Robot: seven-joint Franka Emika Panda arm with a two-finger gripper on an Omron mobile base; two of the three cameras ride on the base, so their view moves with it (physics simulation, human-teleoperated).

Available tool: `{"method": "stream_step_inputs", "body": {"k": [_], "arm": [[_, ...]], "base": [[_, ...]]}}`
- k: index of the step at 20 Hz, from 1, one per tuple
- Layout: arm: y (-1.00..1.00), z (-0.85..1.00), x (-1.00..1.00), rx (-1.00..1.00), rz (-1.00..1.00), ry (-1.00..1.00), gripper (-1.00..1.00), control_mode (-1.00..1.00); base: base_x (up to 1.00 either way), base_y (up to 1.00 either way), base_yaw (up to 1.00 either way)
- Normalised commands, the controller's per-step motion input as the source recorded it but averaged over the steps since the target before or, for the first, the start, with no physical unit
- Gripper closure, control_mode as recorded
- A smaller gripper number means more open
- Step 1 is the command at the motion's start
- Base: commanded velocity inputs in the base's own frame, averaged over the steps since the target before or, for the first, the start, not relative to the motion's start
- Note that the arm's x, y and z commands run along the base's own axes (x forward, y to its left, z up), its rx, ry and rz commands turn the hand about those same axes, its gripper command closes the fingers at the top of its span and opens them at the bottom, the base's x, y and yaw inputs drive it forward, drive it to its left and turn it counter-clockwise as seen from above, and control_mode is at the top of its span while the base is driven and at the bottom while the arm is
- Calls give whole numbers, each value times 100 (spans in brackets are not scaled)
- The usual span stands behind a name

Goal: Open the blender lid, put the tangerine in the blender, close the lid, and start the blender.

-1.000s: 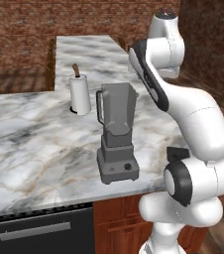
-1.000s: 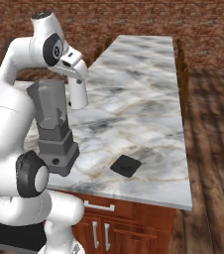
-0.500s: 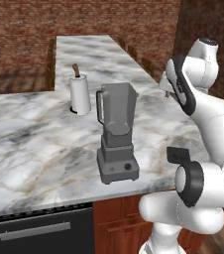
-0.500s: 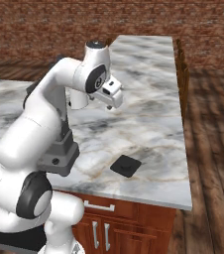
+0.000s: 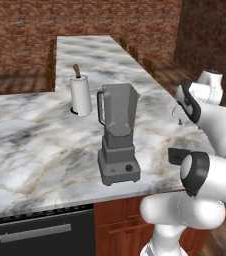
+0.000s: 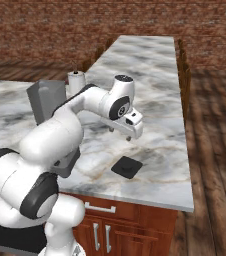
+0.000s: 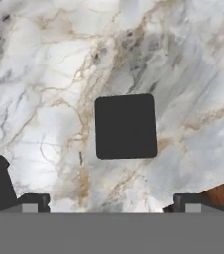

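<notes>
While it hangs in the air above the near right part of the marble top, the white arm's two-finger end effector (image 6: 131,134) is released, its dark fingertips (image 7: 32,201) standing wide apart with nothing between them. Directly below it, lying flat on the pale veined marble desk (image 6: 150,65), is the small, square, dark grey-black blender lid (image 6: 126,166); in the hand view the lid (image 7: 125,126) sits between the two tips and beyond them, apart from both. It rests near the desk's front edge, well to the right of the blender and clear of it.

Further left stands the tall grey blender (image 5: 118,133) with its tapered square jar, side handle and boxy base; the jar's top is uncovered. On the front of the base a dark knob and a small grey button can be made out. In the right base view the blender (image 6: 45,100) is partly hidden behind the arm.

Beyond the blender, toward the far left, a white paper-towel roll on a brown-topped post (image 5: 80,94) stands upright on the desk. Behind everything runs a red brick wall (image 5: 85,17), and dark wood floor planks (image 6: 215,150) lie to the right of the desk.
</notes>
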Motion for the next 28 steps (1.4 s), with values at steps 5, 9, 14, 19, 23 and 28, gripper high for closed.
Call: {"method": "stream_step_inputs", "body": {"k": [5,9,14,19,23,28], "arm": [[-12,-99,9,0,0,26,-100,-100],[-2,-69,0,1,0,8,-100,-100],[0,-44,0,2,0,0,-100,-100],[-18,-27,24,2,0,0,-100,-100],[-17,-26,35,1,0,0,-100,-100],[-2,-19,35,0,0,0,-100,-100]], "base": [[0,0,0],[0,0,0],[0,0,0],[0,0,0],[0,0,0],[0,0,0]]}}
